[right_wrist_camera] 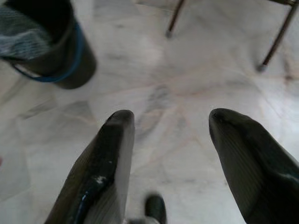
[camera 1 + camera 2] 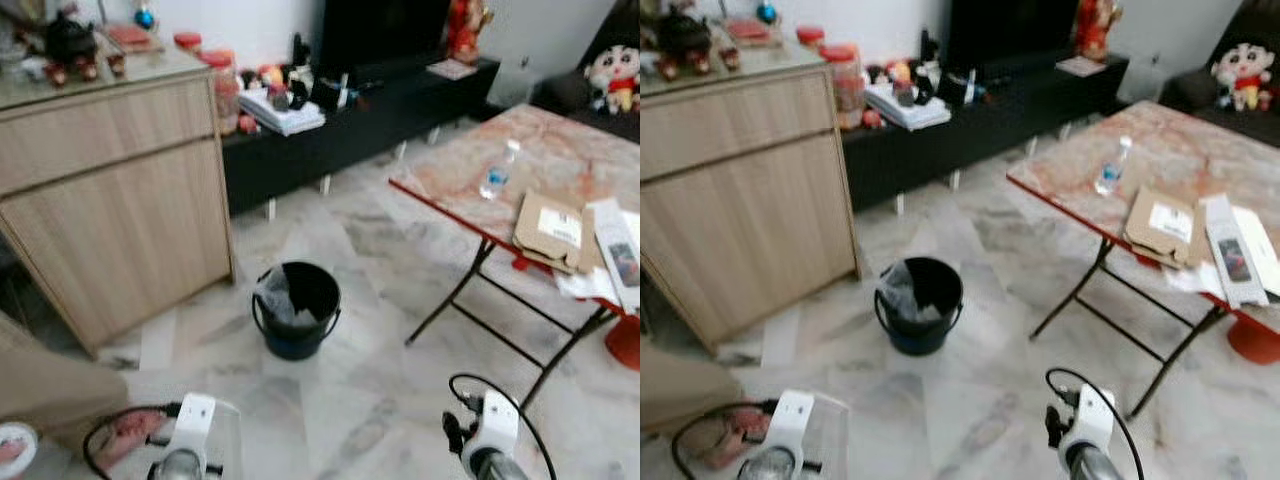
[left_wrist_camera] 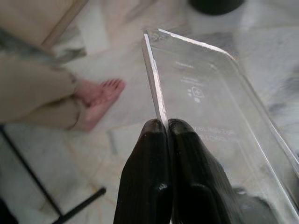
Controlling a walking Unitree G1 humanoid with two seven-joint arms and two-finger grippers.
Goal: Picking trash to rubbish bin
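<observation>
A black rubbish bin (image 2: 296,308) with a blue handle stands on the marble floor ahead of me, crumpled plastic inside it. My left gripper (image 3: 166,125) is shut on the edge of a clear plastic container (image 3: 212,100), held low in front of me (image 2: 228,430). My right gripper (image 1: 170,122) is open above the bare floor, nothing between its fingers, with the bin (image 1: 46,44) off to one side of it. Both wrists show at the bottom of the head views.
A wooden cabinet (image 2: 110,190) stands at the left, a black TV console (image 2: 360,120) behind. A red folding table (image 2: 470,165) at the right holds a water bottle (image 2: 497,172), a cardboard piece (image 2: 548,230) and papers. A person's bare foot (image 3: 100,95) rests on the floor at my left.
</observation>
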